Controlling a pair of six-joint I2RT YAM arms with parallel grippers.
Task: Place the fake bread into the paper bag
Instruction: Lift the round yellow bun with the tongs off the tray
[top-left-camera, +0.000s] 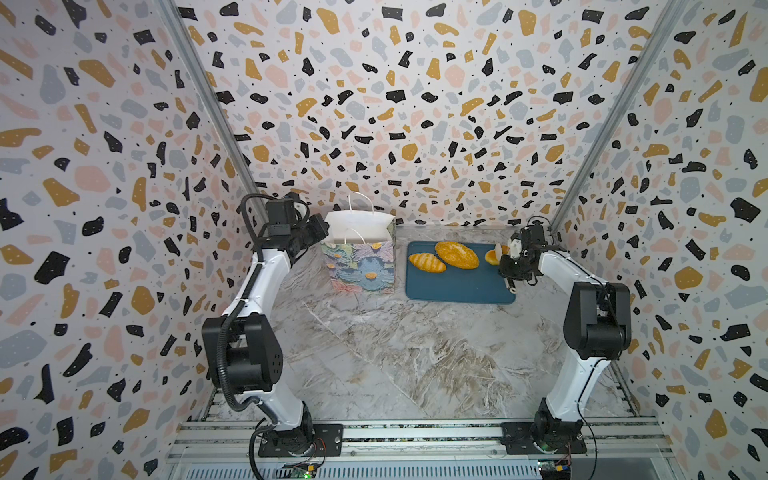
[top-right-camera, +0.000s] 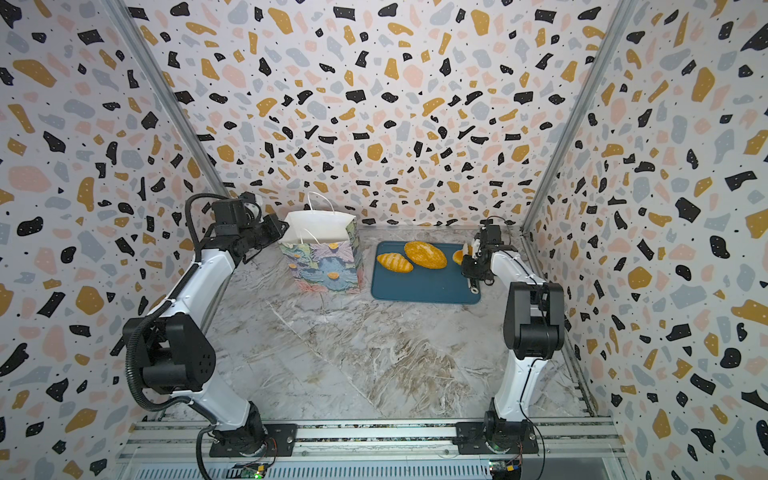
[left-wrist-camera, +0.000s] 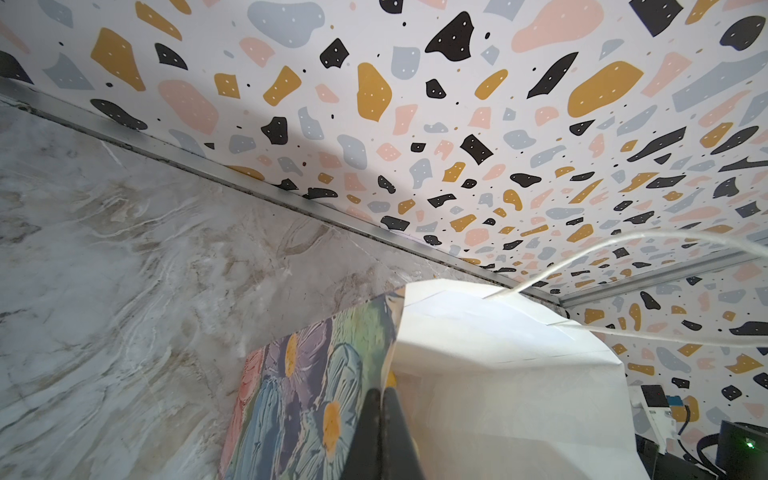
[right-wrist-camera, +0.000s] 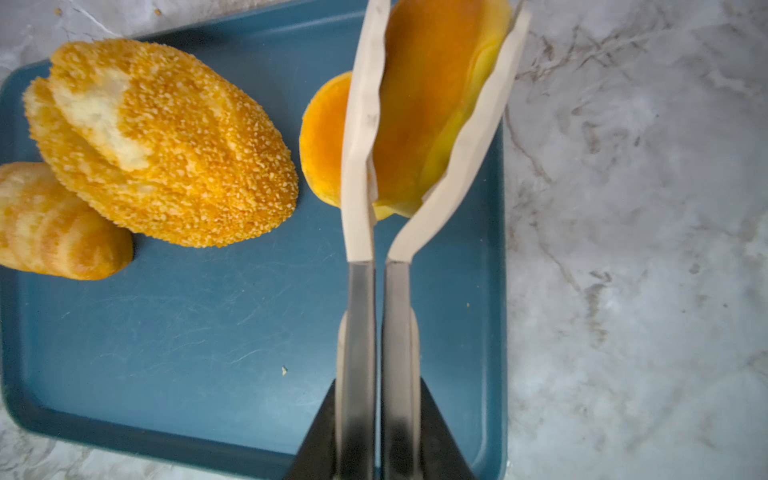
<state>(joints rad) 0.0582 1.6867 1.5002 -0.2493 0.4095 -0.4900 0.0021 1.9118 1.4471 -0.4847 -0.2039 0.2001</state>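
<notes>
The right gripper (right-wrist-camera: 380, 449), clenched on tongs (right-wrist-camera: 358, 299) clamping a long roll (right-wrist-camera: 432, 104) lengthwise at the tray's (right-wrist-camera: 166, 332) right end, has the paper bag (top-left-camera: 361, 266) well to its left, rim pinched tight by the left gripper (left-wrist-camera: 381, 395).

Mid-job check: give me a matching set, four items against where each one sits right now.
Items:
1 speckled loaf
2 long roll
3 paper bag
4 striped croissant

Places:
A rim pinched by the left claw
B on the tray, between two other breads
C gripped in the tongs
D tray end nearest the bag

Pairs: 1-B, 2-C, 3-A, 4-D
</notes>
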